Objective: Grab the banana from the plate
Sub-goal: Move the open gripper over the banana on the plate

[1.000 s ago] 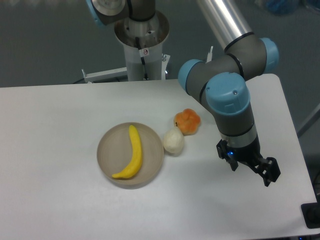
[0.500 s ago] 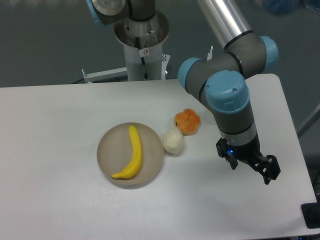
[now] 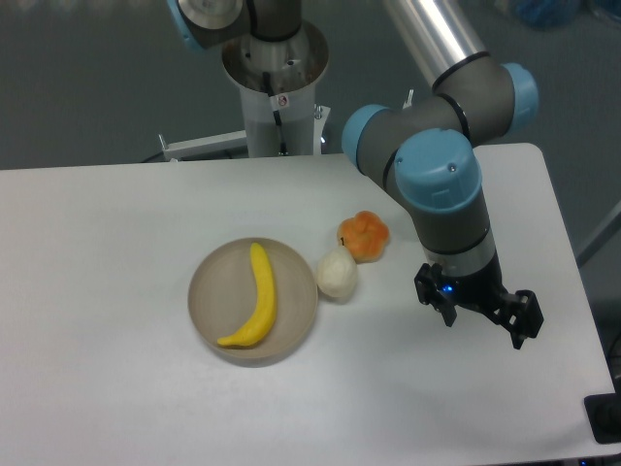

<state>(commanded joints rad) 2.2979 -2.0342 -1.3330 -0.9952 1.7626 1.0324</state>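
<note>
A bright yellow curved banana [image 3: 259, 296] lies lengthwise in the round beige plate [image 3: 206, 279] at the middle of the white table. My gripper [image 3: 482, 316] hangs over the table's right side, well to the right of the plate and apart from everything. Its two black fingers are spread, so it is open and holds nothing.
A small white egg-shaped object [image 3: 336, 274] touches the plate's right rim. A round orange fruit [image 3: 364, 234] sits just behind it. The arm's grey-and-blue links reach down from the upper right. The robot base [image 3: 277, 87] stands at the table's far edge.
The gripper and wrist have barely moved. The banana, plate and other objects have not moved.
</note>
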